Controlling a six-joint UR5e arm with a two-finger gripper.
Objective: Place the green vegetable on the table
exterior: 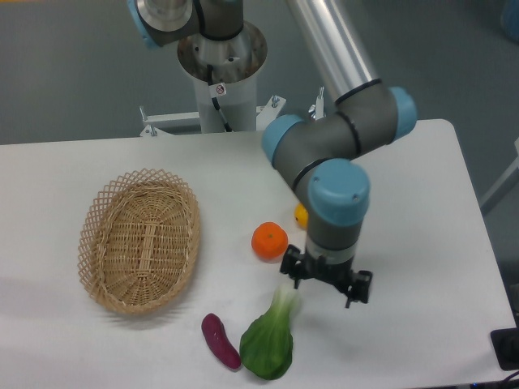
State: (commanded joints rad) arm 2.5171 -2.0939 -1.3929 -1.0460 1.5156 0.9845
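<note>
The green vegetable [268,344], with a broad glossy green leaf and a pale stem, lies on the white table [422,211] near its front edge. Its stem points up and to the right, towards my gripper [324,285]. The gripper hangs straight down just above and to the right of the stem end. Its black fingers [295,270] stand spread apart with nothing between them, so it looks open. The stem tip lies beside the left finger, and I cannot tell if they touch.
A purple eggplant [220,341] lies just left of the leaf. An orange [269,241] and a yellow fruit [301,215], partly hidden by the arm, lie behind the gripper. An oval wicker basket [139,241] stands at the left. The table's front edge is close below the vegetable.
</note>
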